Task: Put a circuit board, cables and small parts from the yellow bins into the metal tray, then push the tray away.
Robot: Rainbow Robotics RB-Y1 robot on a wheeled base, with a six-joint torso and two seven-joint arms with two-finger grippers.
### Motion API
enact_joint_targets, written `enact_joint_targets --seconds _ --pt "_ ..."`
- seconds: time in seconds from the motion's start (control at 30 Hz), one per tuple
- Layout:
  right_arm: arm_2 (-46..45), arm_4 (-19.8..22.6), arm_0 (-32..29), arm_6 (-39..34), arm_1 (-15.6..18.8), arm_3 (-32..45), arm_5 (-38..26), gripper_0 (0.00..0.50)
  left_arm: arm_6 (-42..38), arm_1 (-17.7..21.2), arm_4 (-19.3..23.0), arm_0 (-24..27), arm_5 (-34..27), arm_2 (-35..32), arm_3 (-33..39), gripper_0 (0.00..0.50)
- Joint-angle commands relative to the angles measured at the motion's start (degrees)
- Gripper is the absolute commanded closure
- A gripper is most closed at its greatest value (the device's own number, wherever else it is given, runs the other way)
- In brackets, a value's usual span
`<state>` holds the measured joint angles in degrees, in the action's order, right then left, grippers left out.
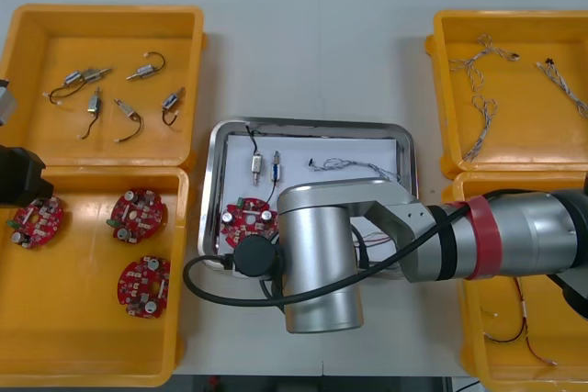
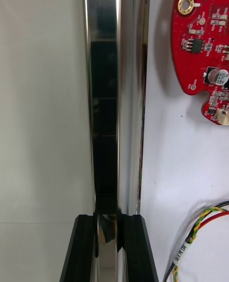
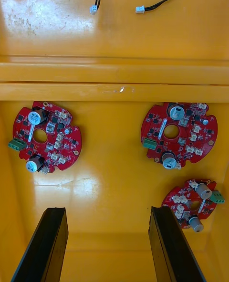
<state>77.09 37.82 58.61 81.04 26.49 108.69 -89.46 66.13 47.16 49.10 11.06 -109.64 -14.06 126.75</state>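
The right tool (image 2: 109, 221) is clenched on the rim of the metal tray (image 2: 107, 96), with the shiny edge running ahead between its fingers. Inside the tray, beside that rim, lie a red circuit board (image 2: 202, 48) and a red and yellow cable (image 2: 202, 221). Farther in are small metal parts (image 1: 265, 167) and a twisted blue and white cable (image 1: 354, 165). The left tool (image 3: 109, 211) hangs released over a yellow bin (image 3: 114, 72), with three more boards (image 3: 46, 136) ahead of its fingers.
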Motion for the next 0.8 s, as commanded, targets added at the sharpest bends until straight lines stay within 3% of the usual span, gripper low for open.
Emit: enact_joint_targets --seconds 0.03,0.3,0.8 --pt "0.17 1.30 4.06 3.68 1.02 -1.11 1.22 0.452 1.19 2.50 -0.58 -1.04 -0.36 -1.85 1.57 0.000" --pt "0.17 2.70 6.34 5.00 1.37 -4.36 3.42 0.454 1.19 2.50 -0.58 -1.04 -0.36 -1.85 1.57 0.000" --pt "-0.80 1.30 8.36 7.99 2.07 -10.69 7.63 0.452 1.19 2.50 -0.58 -1.04 -0.36 -1.85 1.57 0.000"
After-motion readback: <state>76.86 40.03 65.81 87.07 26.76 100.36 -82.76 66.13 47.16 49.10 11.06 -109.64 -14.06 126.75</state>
